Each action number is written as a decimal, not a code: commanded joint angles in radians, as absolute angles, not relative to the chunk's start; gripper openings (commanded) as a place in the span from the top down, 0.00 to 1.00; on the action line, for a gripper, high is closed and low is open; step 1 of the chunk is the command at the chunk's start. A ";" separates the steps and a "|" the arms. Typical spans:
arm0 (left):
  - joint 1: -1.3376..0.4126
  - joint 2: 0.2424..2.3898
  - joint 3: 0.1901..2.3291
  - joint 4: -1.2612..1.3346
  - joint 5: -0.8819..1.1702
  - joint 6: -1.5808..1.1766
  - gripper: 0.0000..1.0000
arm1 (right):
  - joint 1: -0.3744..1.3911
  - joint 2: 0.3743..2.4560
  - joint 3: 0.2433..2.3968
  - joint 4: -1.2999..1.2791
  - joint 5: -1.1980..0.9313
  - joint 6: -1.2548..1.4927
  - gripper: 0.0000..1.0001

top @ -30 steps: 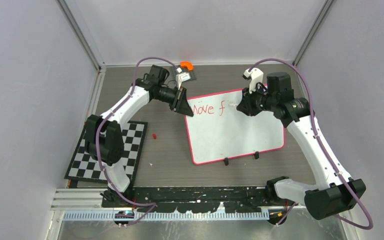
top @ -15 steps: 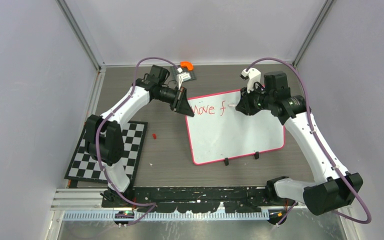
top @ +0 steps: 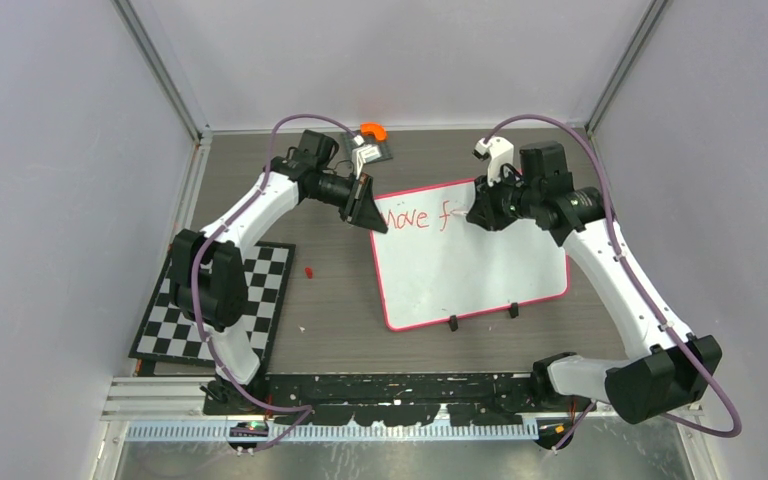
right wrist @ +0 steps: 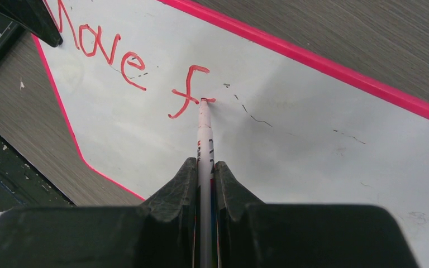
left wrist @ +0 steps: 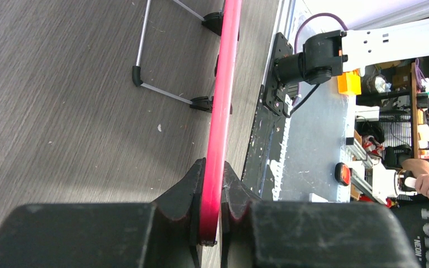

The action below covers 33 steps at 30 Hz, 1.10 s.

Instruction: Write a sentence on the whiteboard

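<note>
The whiteboard (top: 470, 265) stands tilted on the table, white with a pink-red rim and two black clips on its near edge. Red handwriting (top: 415, 218) on it reads "Move f"; it also shows in the right wrist view (right wrist: 123, 56). My left gripper (top: 368, 205) is shut on the board's far left corner; the left wrist view shows the pink rim (left wrist: 220, 111) clamped between its jaws (left wrist: 211, 192). My right gripper (top: 480, 212) is shut on a white marker (right wrist: 204, 134). The marker's tip touches the board at the right end of the crossbar of the "f".
A checkerboard mat (top: 218, 300) lies at the near left. A small red cap (top: 308, 271) sits on the table left of the board. An orange piece on a small dark plate (top: 372, 140) is at the back, behind the left gripper.
The right arm's elbow and wrist have shifted slightly left. The marker tip stays by the "f". The left arm has not moved.
</note>
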State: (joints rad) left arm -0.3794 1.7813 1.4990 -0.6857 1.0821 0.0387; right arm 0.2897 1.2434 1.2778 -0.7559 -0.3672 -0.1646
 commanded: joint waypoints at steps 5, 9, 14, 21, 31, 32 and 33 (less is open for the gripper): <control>-0.382 1.769 1.505 -0.687 1.071 0.060 1.00 | 0.301 1.227 1.272 -0.739 -0.331 -0.195 1.00; -0.382 1.769 1.505 -0.689 1.071 0.061 1.00 | 0.301 1.202 1.251 -0.745 -0.301 -0.209 1.00; -0.382 1.768 1.505 -0.690 1.069 0.062 1.00 | 0.301 1.195 1.247 -0.758 -0.297 -0.213 1.00; -0.382 1.766 1.503 -0.690 1.071 0.063 1.00 | 0.301 1.198 1.260 -0.742 -0.239 -0.208 1.00; -0.382 1.770 1.503 -0.689 1.074 0.064 1.00 | 0.300 1.228 1.313 -0.727 -0.245 -0.192 1.00; -0.382 1.770 1.503 -0.690 1.075 0.064 1.00 | 0.300 1.230 1.316 -0.727 -0.249 -0.191 1.00; -0.382 1.770 1.504 -0.689 1.075 0.066 1.00 | 0.300 1.231 1.318 -0.727 -0.255 -0.190 1.00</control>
